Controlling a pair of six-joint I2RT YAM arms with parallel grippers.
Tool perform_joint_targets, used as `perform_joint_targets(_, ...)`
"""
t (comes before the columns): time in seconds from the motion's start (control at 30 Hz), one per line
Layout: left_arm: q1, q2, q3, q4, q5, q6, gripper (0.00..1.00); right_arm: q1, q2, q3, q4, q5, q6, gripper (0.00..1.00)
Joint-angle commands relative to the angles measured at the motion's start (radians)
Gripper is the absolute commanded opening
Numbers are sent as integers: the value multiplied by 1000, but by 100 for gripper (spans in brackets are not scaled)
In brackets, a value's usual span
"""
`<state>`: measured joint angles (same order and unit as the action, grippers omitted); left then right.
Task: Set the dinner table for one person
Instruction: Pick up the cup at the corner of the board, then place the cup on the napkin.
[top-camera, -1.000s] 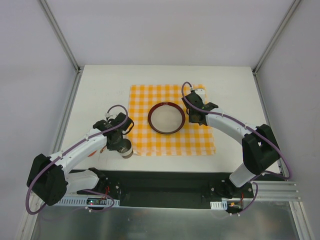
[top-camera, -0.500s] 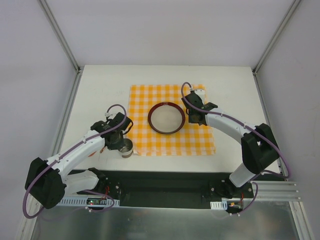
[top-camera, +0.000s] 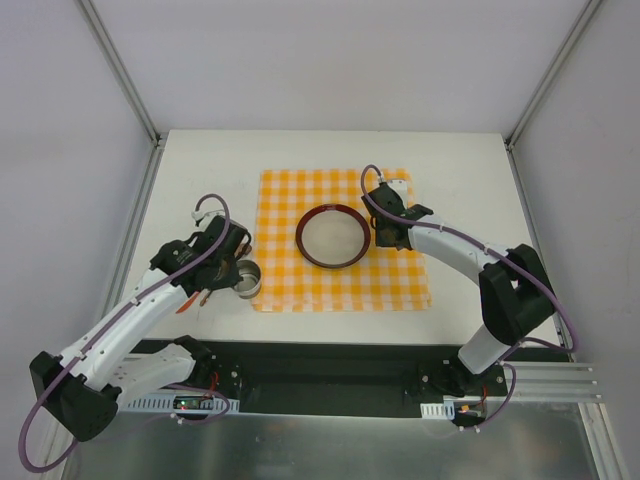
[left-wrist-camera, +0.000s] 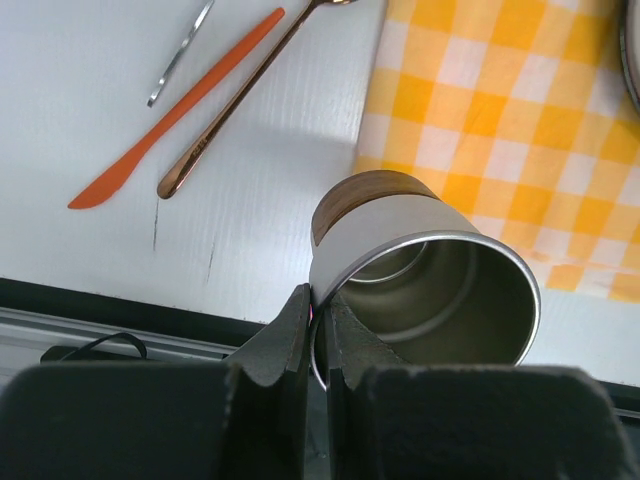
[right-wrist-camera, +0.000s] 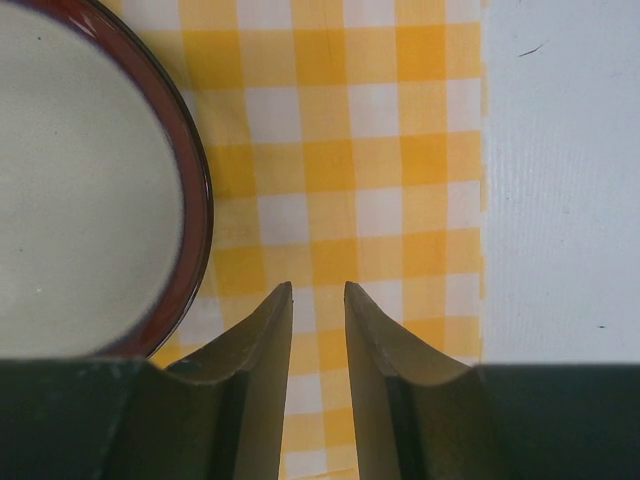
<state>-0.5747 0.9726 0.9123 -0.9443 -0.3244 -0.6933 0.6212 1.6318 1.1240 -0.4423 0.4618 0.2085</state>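
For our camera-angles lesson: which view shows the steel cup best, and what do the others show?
Left wrist view: the steel cup appears close up, showing its open mouth, white side, wooden band, and the left claw pinching its rim. The top view shows it small at the checkered mat's edge. The right wrist view misses it.

The white dinner table (top-camera: 460, 170) carries a checkered mat (top-camera: 400, 280), orange knife (left-wrist-camera: 172, 112) and copper spoon (left-wrist-camera: 240, 100).

Top view looks down over the whole dinner table (top-camera: 200, 170) — only the right wrist view sits close above the checkered cloth (top-camera: 285, 200).
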Motion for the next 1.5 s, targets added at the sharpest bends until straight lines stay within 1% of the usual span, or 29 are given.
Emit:
perform_joint_targets(0.0, -1, 12, 77, -44, -44, 21, 0, -3, -9, 42, -16, 9, 12, 31)
perform_joint_targets(0.13, -4, 77, 100, -25, -42, 32, 0, -3, -13, 39, -21, 21, 11, 31)
perform_joint_targets(0.37, -22, 193, 103, 65, -22, 52, 0, -2, -30, 43, -41, 58, -7, 31)
perform_joint_targets(0.47, -31, 251, 131, 104, -8, 69, 0, -3, -30, 51, -45, 66, -11, 31)
perform_joint_targets(0.7, -57, 392, 247, 147, -7, 115, 0, 2, -47, 31, -29, 35, -14, 30)
perform_joint_targets(0.87, -73, 478, 330, 180, 11, 144, 0, 0, -36, 31, -41, 70, -26, 31)
perform_joint_targets(0.97, -88, 549, 411, 190, 21, 167, 0, -1, -39, 33, -39, 72, -26, 30)
perform_joint_targets(1.07, -103, 642, 514, 193, 27, 187, 0, 0, -41, 30, -26, 29, -40, 30)
perform_joint_targets(1.17, -112, 708, 581, 196, 38, 204, 0, 5, -50, 20, -1, 0, -57, 30)
perform_joint_targets(1.27, -117, 767, 637, 203, 51, 216, 0, 9, -67, 17, 8, 3, -70, 30)
perform_joint_targets(1.47, -129, 825, 698, 219, 70, 233, 0, 15, -127, 14, 69, -14, -113, 32)
